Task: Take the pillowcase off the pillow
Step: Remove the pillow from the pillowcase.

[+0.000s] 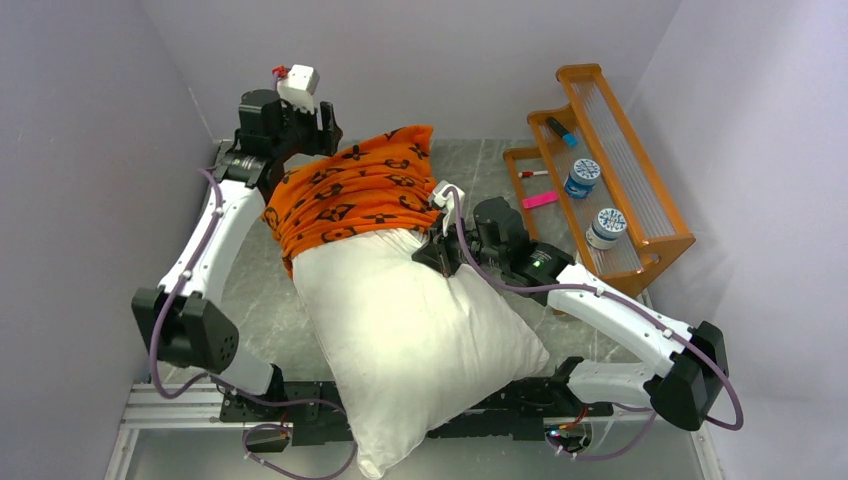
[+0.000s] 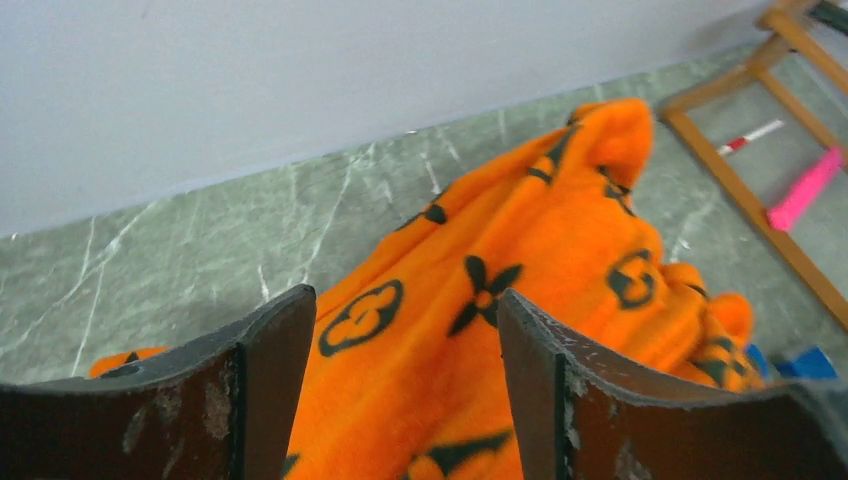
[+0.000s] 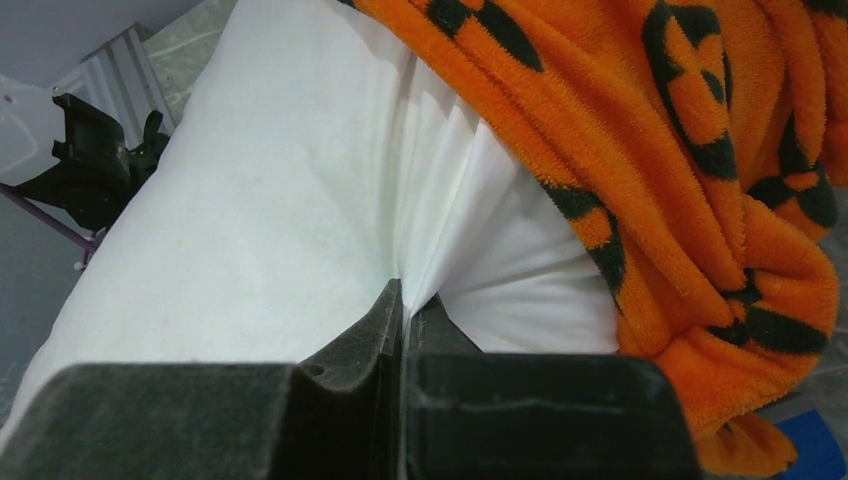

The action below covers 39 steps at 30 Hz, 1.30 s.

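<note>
While right fingers (image 3: 355, 345) pinch the pillow (image 3: 250, 200) tight, left fingers (image 2: 270, 360) gape empty; the pillowcase (image 2: 520, 260) just past them may slip back.

No legible txt, nos. or brand names anywhere. Pillowcase (image 1: 350, 195): dark printed signs only, i.e. 4-petal flowers, flower-in-circle, diamond shapes; no letters made out among them. Jar (image 1: 581, 178) and 2nd jar (image 1: 605, 228) on wooden rack (image 1: 578, 73): blue/white lid labels w/ a round pattern, print too small to read.
</note>
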Each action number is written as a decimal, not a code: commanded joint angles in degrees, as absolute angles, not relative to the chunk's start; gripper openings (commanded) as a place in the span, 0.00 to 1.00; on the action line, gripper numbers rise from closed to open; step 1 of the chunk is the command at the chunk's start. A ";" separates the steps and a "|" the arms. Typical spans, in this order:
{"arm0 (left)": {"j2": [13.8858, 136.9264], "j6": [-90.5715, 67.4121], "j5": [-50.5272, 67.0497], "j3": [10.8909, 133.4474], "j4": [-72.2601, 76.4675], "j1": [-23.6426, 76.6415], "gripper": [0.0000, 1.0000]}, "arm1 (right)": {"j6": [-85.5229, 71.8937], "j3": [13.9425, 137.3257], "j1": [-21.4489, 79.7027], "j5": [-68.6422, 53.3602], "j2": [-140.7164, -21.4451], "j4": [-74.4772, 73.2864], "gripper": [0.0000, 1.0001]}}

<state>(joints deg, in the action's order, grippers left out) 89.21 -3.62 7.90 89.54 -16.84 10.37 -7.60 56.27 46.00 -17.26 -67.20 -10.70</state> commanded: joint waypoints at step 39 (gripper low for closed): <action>91.24 26.52 35.08 94.97 -42.67 20.26 0.96 | 10.95 74.04 51.55 -23.44 -76.23 -25.50 0.00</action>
<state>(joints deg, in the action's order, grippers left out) 88.09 24.23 31.03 94.02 -38.24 20.23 9.37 73.12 48.86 -20.25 -77.23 -27.31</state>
